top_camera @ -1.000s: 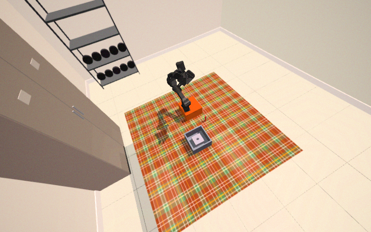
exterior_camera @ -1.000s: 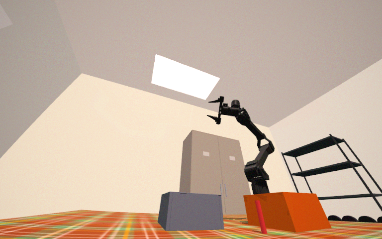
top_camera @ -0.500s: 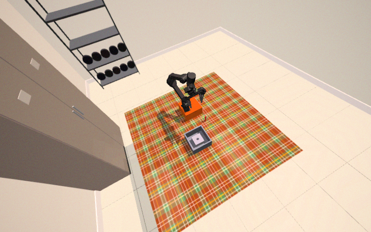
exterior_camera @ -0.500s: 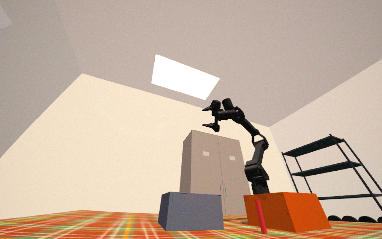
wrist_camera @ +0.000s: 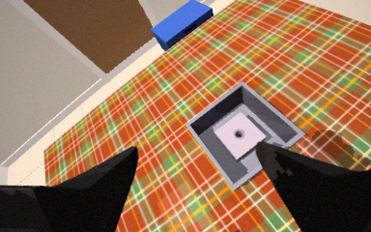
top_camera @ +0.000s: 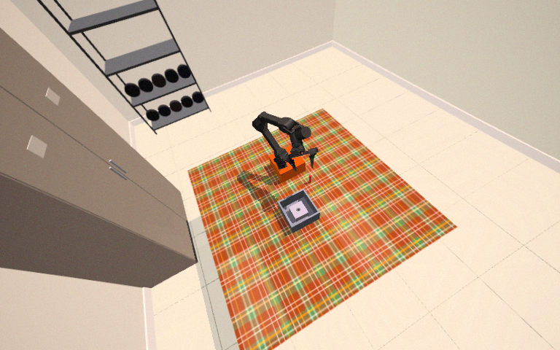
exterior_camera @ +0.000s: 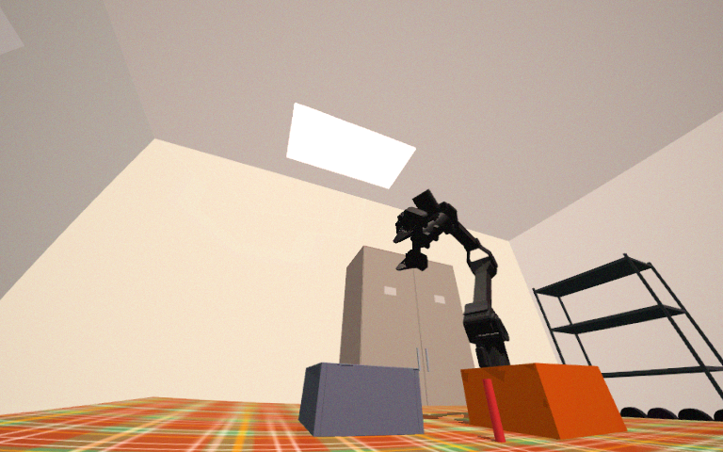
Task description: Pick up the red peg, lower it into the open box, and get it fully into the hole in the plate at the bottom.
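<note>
Approach step, judged preparatory to grasping: the black parallel-jaw gripper point(top_camera: 303, 166) point(exterior_camera: 398, 255) point(wrist_camera: 198, 150), released and spread wide, must descend around the slender red cylindrical peg point(top_camera: 310, 179) point(exterior_camera: 493, 410), upright near the open grey square box point(top_camera: 305, 224) point(exterior_camera: 367, 399) point(wrist_camera: 211, 157).

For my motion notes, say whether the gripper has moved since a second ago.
Yes: in the exterior view, the gripper is lower against the cabinet.
</note>
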### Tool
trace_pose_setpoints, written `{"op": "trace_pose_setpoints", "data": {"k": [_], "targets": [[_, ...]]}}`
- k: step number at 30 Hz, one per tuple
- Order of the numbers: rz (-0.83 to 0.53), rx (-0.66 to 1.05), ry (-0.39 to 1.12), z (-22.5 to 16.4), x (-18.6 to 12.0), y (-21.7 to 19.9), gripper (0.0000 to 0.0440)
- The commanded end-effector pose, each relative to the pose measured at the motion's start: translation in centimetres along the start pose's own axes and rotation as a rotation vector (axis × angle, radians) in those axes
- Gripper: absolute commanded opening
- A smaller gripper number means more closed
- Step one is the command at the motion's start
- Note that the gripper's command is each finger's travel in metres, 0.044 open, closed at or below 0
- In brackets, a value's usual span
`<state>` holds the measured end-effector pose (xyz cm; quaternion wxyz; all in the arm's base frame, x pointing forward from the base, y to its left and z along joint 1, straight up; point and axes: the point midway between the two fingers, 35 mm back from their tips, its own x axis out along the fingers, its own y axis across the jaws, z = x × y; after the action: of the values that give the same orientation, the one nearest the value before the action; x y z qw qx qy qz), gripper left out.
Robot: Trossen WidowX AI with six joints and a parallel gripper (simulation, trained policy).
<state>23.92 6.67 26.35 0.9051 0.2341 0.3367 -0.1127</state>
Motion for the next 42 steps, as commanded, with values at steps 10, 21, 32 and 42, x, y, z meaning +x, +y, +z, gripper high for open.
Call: {"op": "trace_pose_setpoints", "data": {"k": [10,21,32,42], "targets": [[-0.252,-0.053,0.376,-9.2,2.2,-2.9,0.0440],[-0.488,-0.058,0.599,-15.3,2.7,-5.1,0.0440],[-0.637,-0.052,0.719,-19.8,4.1,-5.9,0.0440],[-0.662,-0.031,0.762,-22.9,6.7,-5.7,0.0440]]}}
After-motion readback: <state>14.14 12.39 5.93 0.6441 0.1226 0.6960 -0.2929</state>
